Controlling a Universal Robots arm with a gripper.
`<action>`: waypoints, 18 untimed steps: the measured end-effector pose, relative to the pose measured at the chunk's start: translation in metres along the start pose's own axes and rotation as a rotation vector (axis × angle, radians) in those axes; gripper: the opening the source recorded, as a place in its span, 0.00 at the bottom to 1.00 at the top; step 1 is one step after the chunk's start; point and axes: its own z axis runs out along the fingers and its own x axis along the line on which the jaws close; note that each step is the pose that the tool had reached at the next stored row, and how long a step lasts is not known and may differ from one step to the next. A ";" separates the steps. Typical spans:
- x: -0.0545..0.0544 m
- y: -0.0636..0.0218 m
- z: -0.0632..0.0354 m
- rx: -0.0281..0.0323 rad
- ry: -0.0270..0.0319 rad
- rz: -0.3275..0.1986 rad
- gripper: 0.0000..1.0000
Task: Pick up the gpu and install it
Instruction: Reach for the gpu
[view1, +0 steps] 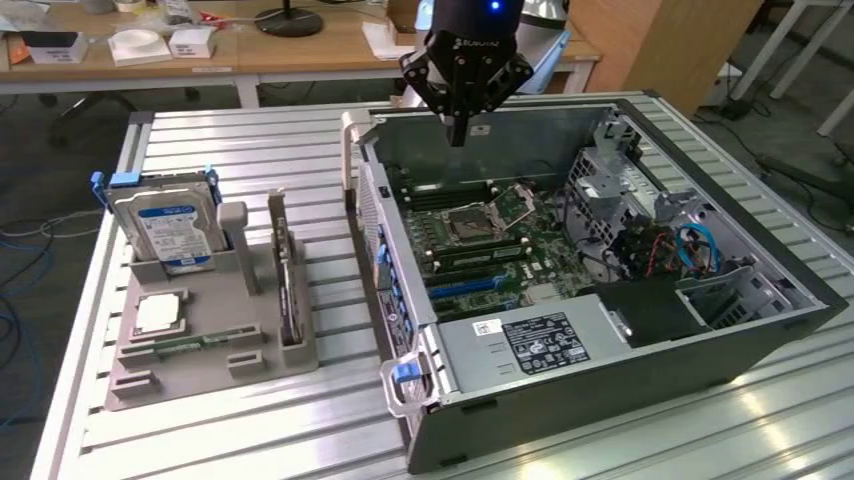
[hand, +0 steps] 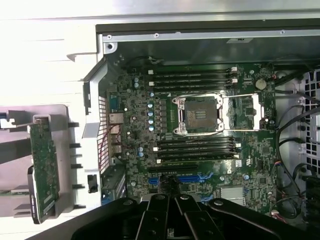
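tray, at 9 o'clock of the case in the exterior view: holds hard drive upright at its 12 o'clock end, chip flat mid-tray, gpu on edge in the slot along its 3 o'clock side.
case, open: holds motherboard; power supply at 6 o'clock.
gripper above the motherboard, fingers drawn together, holding nothing, well apart from the gpu.
wrist view: gpu's green face; socket, frame swung open.
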 end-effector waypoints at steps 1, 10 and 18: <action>0.001 -0.0001 0.0000 0.0000 0.0000 0.000 0.10; 0.006 -0.0004 -0.0002 0.0000 0.0000 0.000 0.10; 0.010 -0.0007 -0.0003 0.0001 0.0000 0.000 0.10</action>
